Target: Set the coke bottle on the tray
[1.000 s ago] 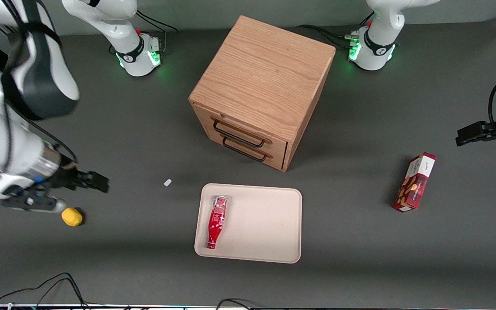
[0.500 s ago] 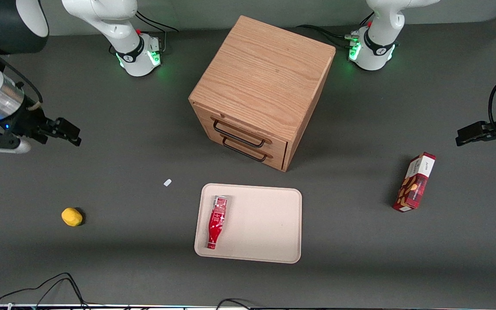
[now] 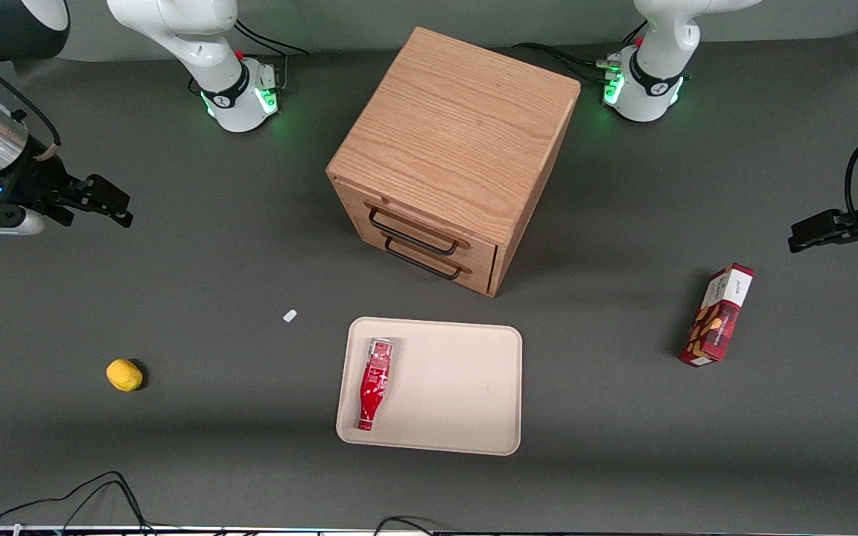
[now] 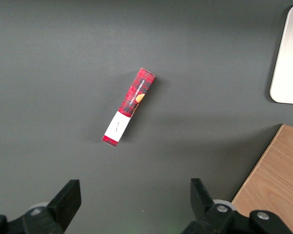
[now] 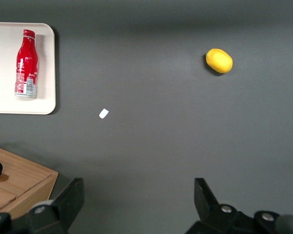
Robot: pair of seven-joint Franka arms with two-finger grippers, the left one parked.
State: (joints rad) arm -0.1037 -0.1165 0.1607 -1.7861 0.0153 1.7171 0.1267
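Observation:
The small red coke bottle [image 3: 373, 383] lies on its side on the cream tray [image 3: 459, 402], along the tray's edge toward the working arm's end, cap pointing at the front camera. It also shows in the right wrist view [image 5: 27, 63] on the tray [image 5: 5, 97]. My gripper [image 3: 112, 202] hangs high above the table at the working arm's end, well away from the tray. It is open and empty, with bare table between its fingers [image 5: 136, 204].
A wooden drawer cabinet [image 3: 451, 156] stands farther from the front camera than the tray. A yellow lemon [image 3: 124, 374] and a small white scrap [image 3: 290, 316] lie between the tray and the working arm's end. A red snack box [image 3: 719, 314] lies toward the parked arm's end.
My gripper has pulled away from near the lemon, moving up and farther from the front camera. The bottle and tray have not moved.

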